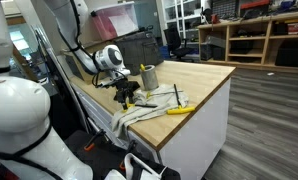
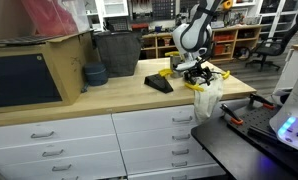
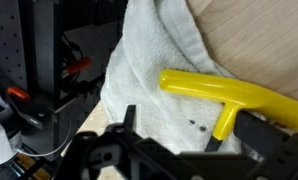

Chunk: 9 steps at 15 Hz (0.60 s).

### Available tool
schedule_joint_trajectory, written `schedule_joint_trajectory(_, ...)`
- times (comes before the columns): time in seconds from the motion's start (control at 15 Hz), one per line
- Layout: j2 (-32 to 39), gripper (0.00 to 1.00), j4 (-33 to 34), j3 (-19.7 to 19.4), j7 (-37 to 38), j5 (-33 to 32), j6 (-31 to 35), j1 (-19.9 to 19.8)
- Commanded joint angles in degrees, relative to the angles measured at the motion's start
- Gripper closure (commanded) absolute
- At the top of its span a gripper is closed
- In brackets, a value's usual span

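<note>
The gripper [image 3: 184,140] hangs low over a white towel [image 3: 149,70]. Its jaws are spread wide, and nothing is in them. A yellow tool [image 3: 229,98] lies on the towel, just in front of the fingers. The towel hangs over the edge of the wooden counter [image 1: 204,80] and a small cup [image 1: 148,77] stands close by.

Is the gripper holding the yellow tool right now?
No, in the wrist view the yellow tool lies on the white towel, with the gripper open over it.
</note>
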Motion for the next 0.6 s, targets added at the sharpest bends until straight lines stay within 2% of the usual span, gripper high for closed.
schedule_joint_trajectory(0.0,0.9,0.0,0.7,-1.2,2.6,-1.3,0.9,1.0)
schedule_joint_trajectory(0.53,0.5,0.0,0.6,-2.0,2.9,-1.4,1.5,0.9)
